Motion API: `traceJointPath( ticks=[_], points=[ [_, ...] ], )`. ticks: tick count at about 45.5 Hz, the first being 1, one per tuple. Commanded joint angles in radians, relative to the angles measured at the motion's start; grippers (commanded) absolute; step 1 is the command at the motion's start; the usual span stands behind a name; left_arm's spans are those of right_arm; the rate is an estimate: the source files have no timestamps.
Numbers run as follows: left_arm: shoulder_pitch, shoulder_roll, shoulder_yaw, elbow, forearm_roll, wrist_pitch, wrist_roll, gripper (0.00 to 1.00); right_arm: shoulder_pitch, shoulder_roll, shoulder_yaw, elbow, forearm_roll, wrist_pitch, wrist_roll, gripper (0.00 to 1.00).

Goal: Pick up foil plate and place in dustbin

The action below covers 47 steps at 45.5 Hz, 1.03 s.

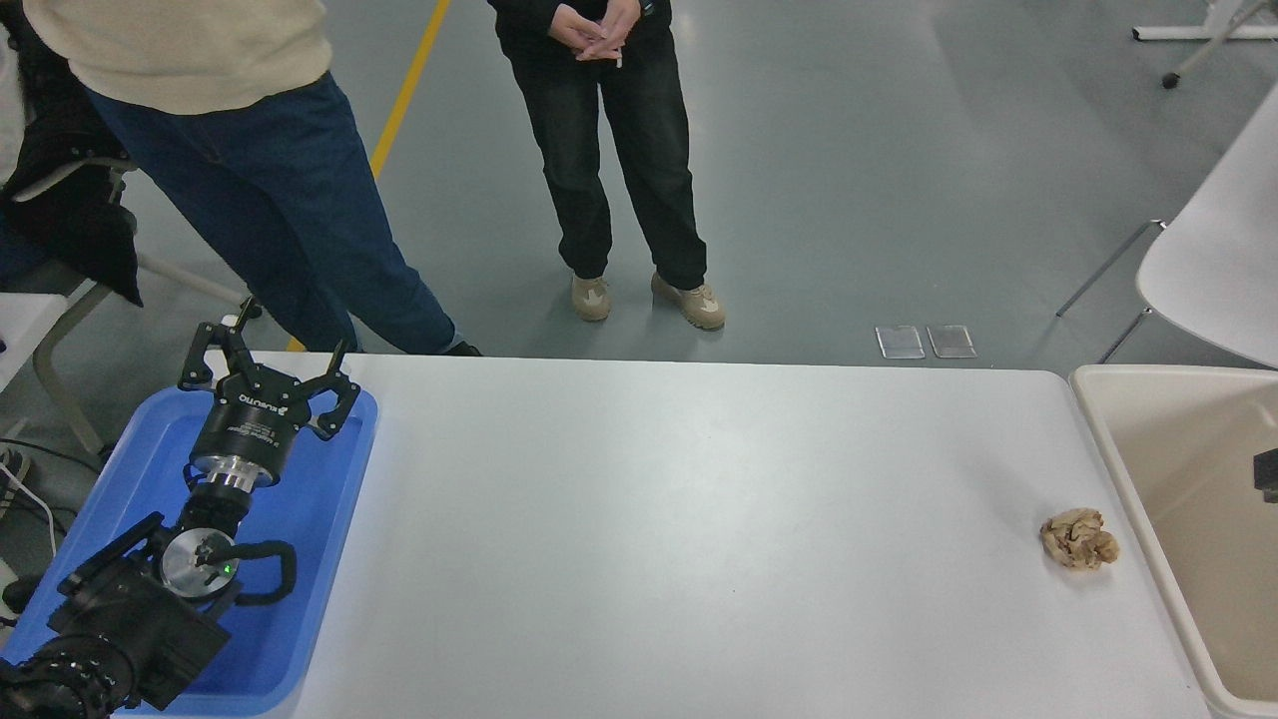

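The foil plate can't be seen — not on the white table, not in the part of the dustbin that shows. So the drop looks done; best to pull the right arm back slowly, clear of the bin's rim. Only a dark bit of it shows, so I can't tell its fingers. The left gripper is parked with fingers spread wide, holding nothing, the blue tray just under them.

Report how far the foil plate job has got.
No foil plate shows on the white table or in the visible part of the dustbin, so its drop can't be confirmed. A dark bit at the right edge may be the right arm. Left gripper parked open over the blue tray. Brown paper wad remains.
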Motion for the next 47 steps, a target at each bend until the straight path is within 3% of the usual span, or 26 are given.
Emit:
traceJointPath(
  ticks=[1, 12, 47],
  points=[
    [0.001, 0.000, 0.000, 0.000, 0.000, 0.000, -0.002, 1.00, 0.169, 0.160, -0.006, 0.067, 0.002, 0.278, 0.001, 1.00],
    [0.001, 0.000, 0.000, 0.000, -0.002, 0.000, -0.002, 1.00, 0.296, 0.309, 0.072, 0.135, 0.076, 0.287, 0.002, 1.00],
    [0.001, 0.000, 0.000, 0.000, -0.002, 0.000, -0.002, 1.00, 0.398, 0.343, 0.106, 0.143, 0.107, 0.287, 0.001, 1.00]
  ],
)
